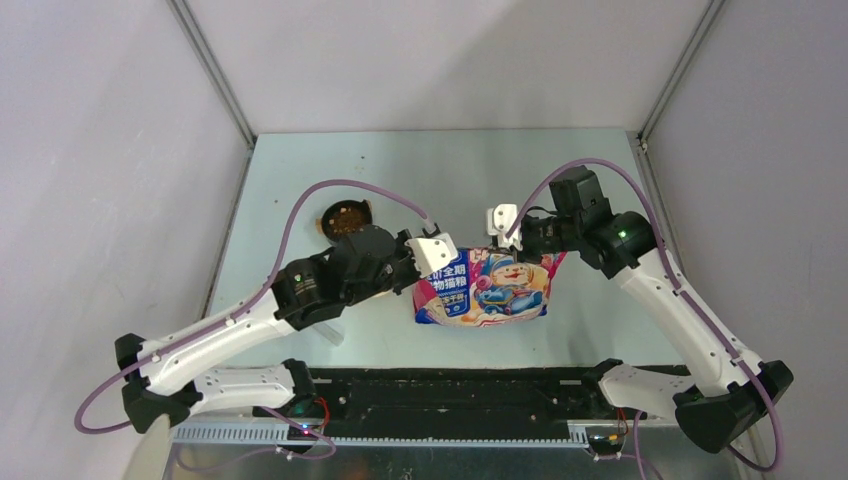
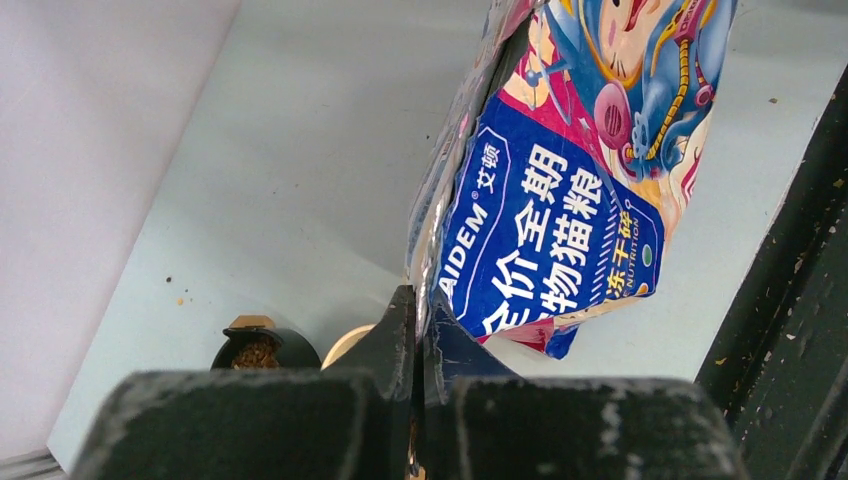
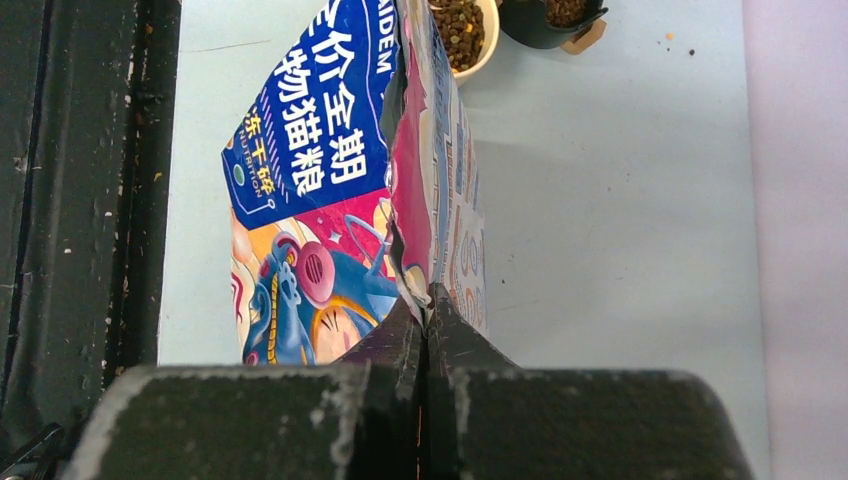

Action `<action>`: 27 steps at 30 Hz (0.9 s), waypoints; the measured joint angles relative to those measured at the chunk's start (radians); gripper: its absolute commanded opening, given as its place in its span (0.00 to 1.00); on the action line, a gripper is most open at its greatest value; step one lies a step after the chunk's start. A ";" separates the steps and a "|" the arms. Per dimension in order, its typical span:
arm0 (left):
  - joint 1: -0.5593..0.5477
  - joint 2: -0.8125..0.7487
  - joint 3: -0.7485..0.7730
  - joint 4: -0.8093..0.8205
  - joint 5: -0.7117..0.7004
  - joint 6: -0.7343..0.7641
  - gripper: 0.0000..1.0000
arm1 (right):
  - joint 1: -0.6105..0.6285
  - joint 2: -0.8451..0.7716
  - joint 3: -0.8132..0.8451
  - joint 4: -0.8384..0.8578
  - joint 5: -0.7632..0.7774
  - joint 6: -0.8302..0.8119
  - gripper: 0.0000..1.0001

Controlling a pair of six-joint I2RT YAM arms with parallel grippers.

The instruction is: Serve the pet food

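left jaws and right jaws pinch the bag [image 1: 485,288]; right wrist shows kibble [image 3: 458,30] in a bowl [image 3: 488,48].

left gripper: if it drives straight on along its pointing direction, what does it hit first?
The bag. The left gripper is shut on the bag's edge, and the bag's body runs straight ahead of the fingertips up to the top of the left wrist view. Anything beyond it on that line is hidden.
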 measured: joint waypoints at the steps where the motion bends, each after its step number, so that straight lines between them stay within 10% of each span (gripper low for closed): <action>1: 0.000 -0.001 0.000 0.000 0.000 0.000 0.00 | 0.000 0.000 0.000 0.000 0.000 0.000 0.00; 9: 0.005 -0.016 -0.003 -0.022 0.018 0.000 0.00 | 0.026 -0.021 0.000 0.042 -0.038 0.031 0.41; 16: 0.010 -0.026 -0.013 -0.019 0.042 0.000 0.00 | 0.164 -0.017 -0.024 0.169 -0.084 0.098 0.52; 21: 0.012 -0.029 -0.019 -0.012 0.050 0.001 0.00 | 0.214 0.051 -0.030 0.237 -0.031 0.128 0.01; 27: 0.014 -0.043 -0.042 0.009 0.053 0.005 0.00 | 0.221 0.070 -0.031 0.289 0.045 0.155 0.00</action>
